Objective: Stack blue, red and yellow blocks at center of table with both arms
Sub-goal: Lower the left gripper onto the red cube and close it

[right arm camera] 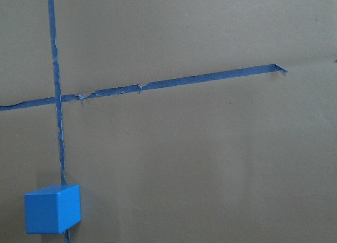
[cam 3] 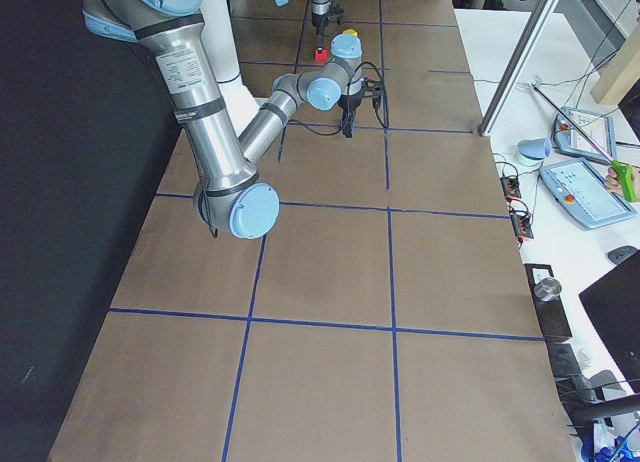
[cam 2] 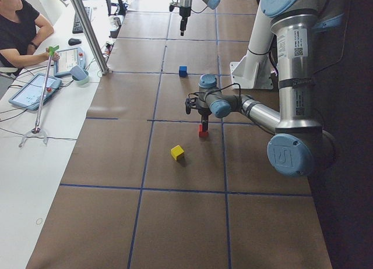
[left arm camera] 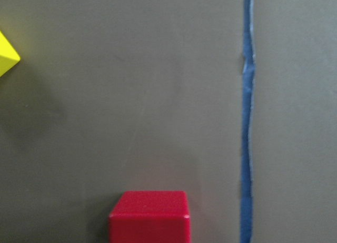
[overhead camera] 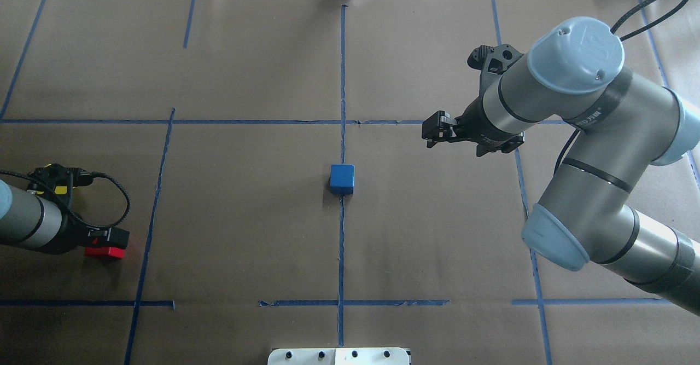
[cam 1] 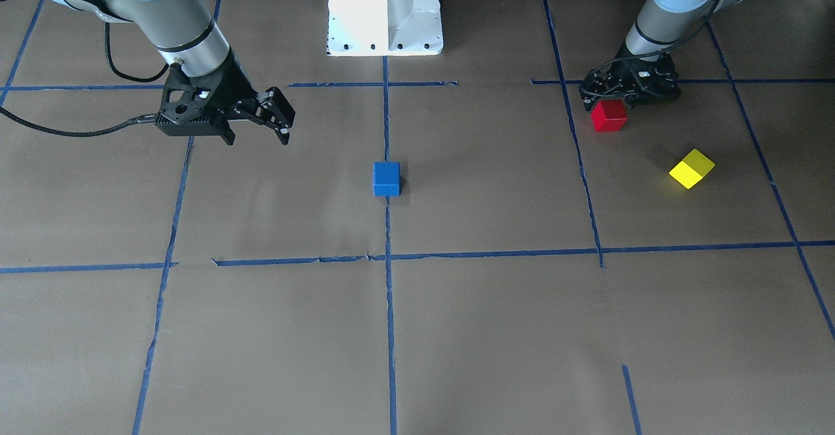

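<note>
The blue block (cam 1: 386, 179) sits on the centre tape line, also in the overhead view (overhead camera: 342, 179) and low left in the right wrist view (right arm camera: 52, 209). My right gripper (cam 1: 258, 136) is open and empty, raised beside the block on my right (overhead camera: 432, 135). The red block (cam 1: 608, 115) rests on the table at my left. My left gripper (cam 1: 616, 102) points down right over it, jaws spread, fingertips at the block's top (overhead camera: 106, 242). The red block shows at the bottom of the left wrist view (left arm camera: 150, 216). The yellow block (cam 1: 691, 168) lies further out to my left, turned diagonally.
The white robot base (cam 1: 385, 11) stands at the table's near edge. Blue tape lines (cam 1: 388, 259) grid the brown table. A side table with tablets (cam 2: 35, 88) and a seated operator (cam 2: 17, 24) lie beyond the far edge.
</note>
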Controlling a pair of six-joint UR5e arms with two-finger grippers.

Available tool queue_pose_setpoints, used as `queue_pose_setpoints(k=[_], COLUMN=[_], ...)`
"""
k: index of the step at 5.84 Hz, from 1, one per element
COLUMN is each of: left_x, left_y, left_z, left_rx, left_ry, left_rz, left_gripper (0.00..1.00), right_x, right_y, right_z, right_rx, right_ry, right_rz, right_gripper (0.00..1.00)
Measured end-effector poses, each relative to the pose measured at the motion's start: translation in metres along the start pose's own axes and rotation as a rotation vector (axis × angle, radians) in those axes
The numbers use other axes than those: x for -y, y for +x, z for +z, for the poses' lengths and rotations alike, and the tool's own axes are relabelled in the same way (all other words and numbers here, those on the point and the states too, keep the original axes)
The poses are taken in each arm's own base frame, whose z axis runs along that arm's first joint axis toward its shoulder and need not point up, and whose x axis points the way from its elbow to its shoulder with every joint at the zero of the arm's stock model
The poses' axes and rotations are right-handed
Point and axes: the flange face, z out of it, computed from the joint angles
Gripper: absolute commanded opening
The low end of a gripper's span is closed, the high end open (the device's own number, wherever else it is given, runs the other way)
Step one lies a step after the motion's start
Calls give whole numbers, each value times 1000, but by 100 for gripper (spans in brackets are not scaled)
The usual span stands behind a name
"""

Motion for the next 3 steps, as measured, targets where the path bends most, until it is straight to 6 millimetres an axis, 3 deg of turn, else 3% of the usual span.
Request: queue_pose_setpoints(k=[1, 3], left_x=[-5, -4], left_y=[-11, -2], left_z=[2, 3], left_rx=[1, -22], left_ry=[-6, -4], left_rz=[12, 9], left_gripper=[100, 100], right_x=[0, -1], right_y=[0, 0], right_z=[1, 1], right_rx=[-1, -2], right_ry=[-1, -1], right_rz=[0, -1], right_gripper=[100, 100])
